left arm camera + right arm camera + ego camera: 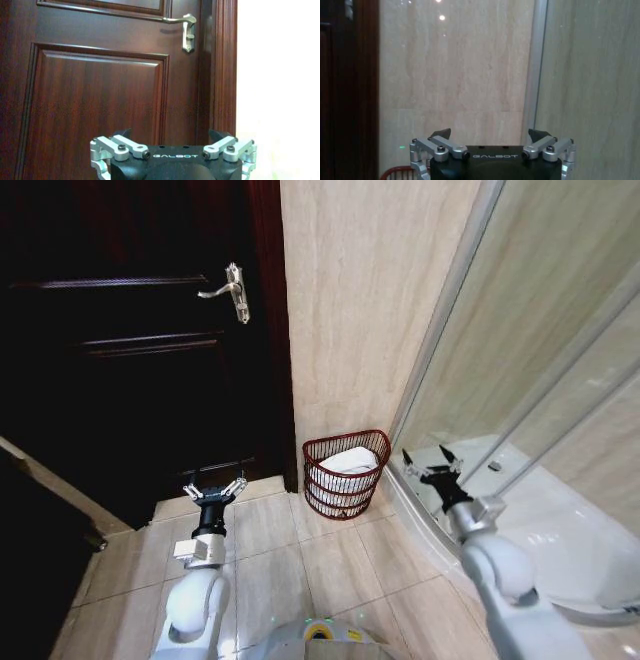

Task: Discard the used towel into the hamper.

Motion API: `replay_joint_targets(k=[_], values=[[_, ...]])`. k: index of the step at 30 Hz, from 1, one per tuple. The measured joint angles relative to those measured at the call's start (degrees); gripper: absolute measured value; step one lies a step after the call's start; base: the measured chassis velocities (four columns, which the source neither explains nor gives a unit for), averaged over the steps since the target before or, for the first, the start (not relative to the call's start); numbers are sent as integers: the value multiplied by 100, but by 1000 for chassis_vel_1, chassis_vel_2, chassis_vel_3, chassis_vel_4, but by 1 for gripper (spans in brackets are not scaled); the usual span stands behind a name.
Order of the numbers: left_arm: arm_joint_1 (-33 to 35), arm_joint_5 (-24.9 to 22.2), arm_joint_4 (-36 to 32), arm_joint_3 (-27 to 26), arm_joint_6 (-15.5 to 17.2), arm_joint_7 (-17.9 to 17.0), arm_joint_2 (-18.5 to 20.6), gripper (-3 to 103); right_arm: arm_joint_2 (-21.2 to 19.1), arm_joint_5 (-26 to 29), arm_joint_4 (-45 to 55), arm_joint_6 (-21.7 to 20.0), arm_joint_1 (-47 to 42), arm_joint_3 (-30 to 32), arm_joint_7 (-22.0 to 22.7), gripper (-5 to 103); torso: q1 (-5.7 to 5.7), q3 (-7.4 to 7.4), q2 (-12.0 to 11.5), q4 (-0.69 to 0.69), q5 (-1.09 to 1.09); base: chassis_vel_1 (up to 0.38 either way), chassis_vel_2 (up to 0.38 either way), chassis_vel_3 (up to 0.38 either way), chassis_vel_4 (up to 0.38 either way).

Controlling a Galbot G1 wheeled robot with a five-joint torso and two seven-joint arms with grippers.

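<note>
- Both grippers ride spread and empty: my left gripper [211, 491] faces the dark door [100, 93], my right gripper [432, 463] hangs beside the shower glass [520, 360].
- Between them, the hamper [345, 476] stands against the wall, white towel [352, 462] already inside.
- I judge only backing away cleanly remains.

Reddish-brown wire hamper [346, 476] holds white towel [350, 461]. Door [140, 350] dark mahogany, silver handle [232, 291]. Wall [370, 300] and floor tiles [300, 560] beige, faintly veined.

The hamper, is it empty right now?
No, the hamper against the wall already holds a white towel inside it, seen in the head view.
</note>
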Motion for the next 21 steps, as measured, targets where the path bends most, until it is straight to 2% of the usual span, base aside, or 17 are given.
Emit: replay_joint_targets(k=[1, 2, 4, 6, 7, 9, 15, 21], values=[[10, -2, -7, -3, 2, 11, -7, 100, 126, -157, 47, 35, -50, -24, -23, 100, 0, 0, 0, 0, 0, 0, 0, 0, 0], [23, -39, -17, -19, 9, 29, -8, 100, 430, -545, 137, 156, -180, -45, -136, 100, 0, 1, 1, 0, -2, 0, 0, 0, 0], [26, -65, -22, -25, 16, 31, -5, 100, 506, -633, 156, 190, -214, -43, -183, 100, 1, 1, 1, 0, -1, 0, 0, 0, 0], [28, -147, -39, -45, 65, 72, 15, 100, 845, -990, 254, 353, -363, 4, -408, 100, 1, 1, 2, -1, 0, 0, 0, 0, 0], [28, -147, -39, -45, 65, 72, 15, 100, 845, -990, 254, 353, -363, 4, -408, 100, 1, 1, 2, -1, 0, 0, 0, 0, 0], [38, -72, -119, -56, 153, 247, -86, 100, 1104, -1086, 352, 423, -465, 6, -500, 100, 1, 1, 3, 0, -1, 0, 0, 0, 0], [83, 49, -334, 54, 235, 333, -257, 100, 1387, -1134, 357, 594, -587, 56, -697, 100, 1, 2, 4, -1, 1, 0, 0, 0, 0], [96, 64, -201, 60, 26, 377, -294, 100, 1439, -879, 318, 704, -659, 408, -837, 100, 2, 3, 4, 0, 0, 0, 0, 0, 0]])
